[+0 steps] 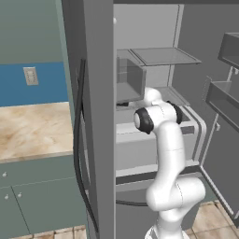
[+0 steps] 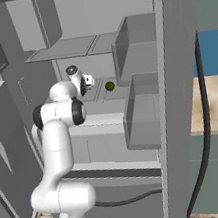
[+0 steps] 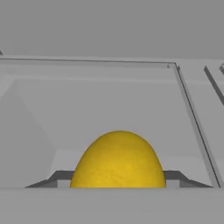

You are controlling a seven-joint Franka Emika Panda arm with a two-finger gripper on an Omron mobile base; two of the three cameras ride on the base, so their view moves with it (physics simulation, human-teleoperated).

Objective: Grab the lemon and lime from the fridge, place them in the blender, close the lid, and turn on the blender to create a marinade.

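With the gripper clenched on the lemon at 6 o'clock, a straight withdrawal from the fridge shelf, clear of the lime, is advised.

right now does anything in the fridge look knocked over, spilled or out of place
Nothing stands out. The lemon sits between the pincer tips, the lime rests upright on the fridge shelf, and the shelves look level and clean.
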